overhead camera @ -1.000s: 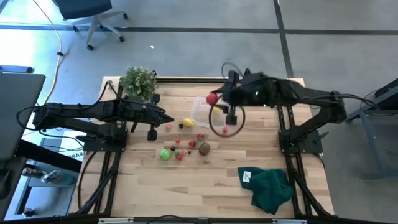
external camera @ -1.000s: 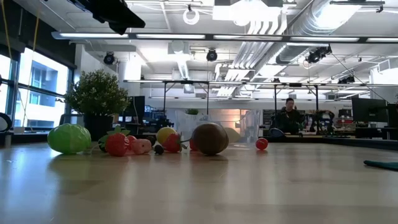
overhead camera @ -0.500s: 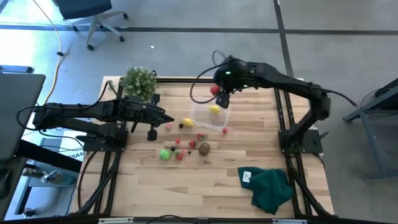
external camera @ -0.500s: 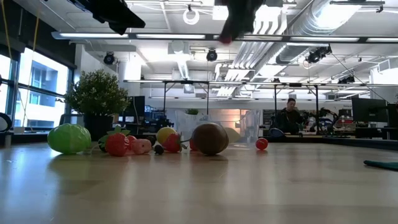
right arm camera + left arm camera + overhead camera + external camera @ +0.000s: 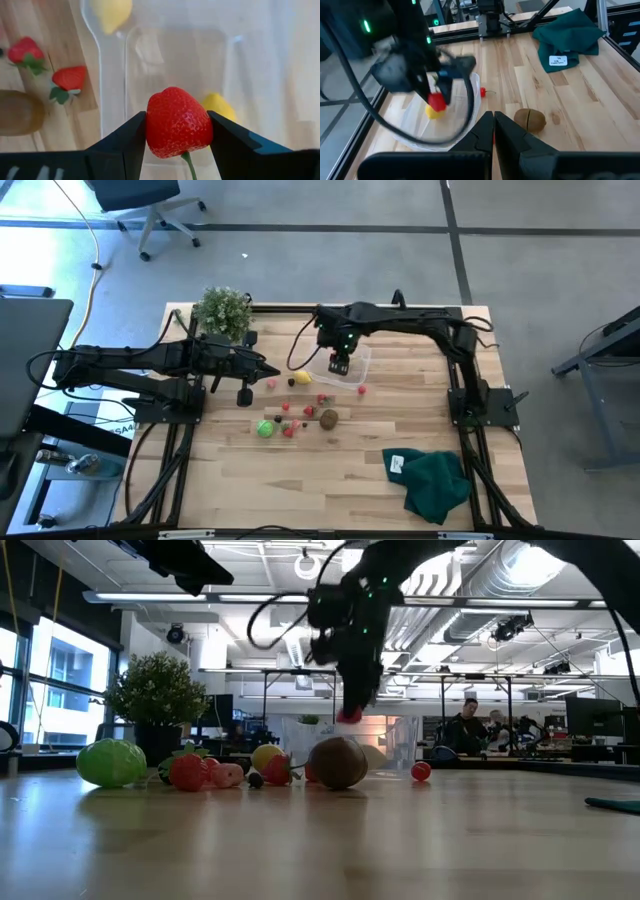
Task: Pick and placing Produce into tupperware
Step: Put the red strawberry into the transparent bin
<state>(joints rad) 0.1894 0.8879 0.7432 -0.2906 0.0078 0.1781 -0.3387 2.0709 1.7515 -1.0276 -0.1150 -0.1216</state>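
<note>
My right gripper [image 5: 340, 366] hangs over the tupperware [image 5: 362, 371], a clear tub, and is shut on a red strawberry [image 5: 177, 122]. In the low view the strawberry [image 5: 349, 716] sits just above the tub's rim [image 5: 395, 722]. A yellow piece [image 5: 219, 106] lies inside the tub. More produce lies on the table left of and in front of the tub: a lemon [image 5: 302, 377], a brown kiwi [image 5: 328, 418], a green piece [image 5: 265, 428] and small red ones [image 5: 288, 430]. My left gripper [image 5: 272, 372] waits shut above the table's left half. My right gripper pinches the strawberry's two sides [image 5: 150, 125] between its fingers [image 5: 227, 140]. The fingers come from above, pointing down. The strawberry is lifted clear and hangs over the inside of the tub, with a thin green stem [image 5: 188, 162] at its wrist-side end.
A potted plant [image 5: 222, 310] stands at the far left corner. A dark green cloth [image 5: 435, 482] lies near the front right. Bare wood stretches along the near edge. People sit in the room beyond the table [image 5: 467, 725].
My right gripper has come down from high above the table's far side onto the tupperware, going toward the near edge. It has tipped from nearly level to pointing down. The strawberry has stayed in its fingers throughout.
</note>
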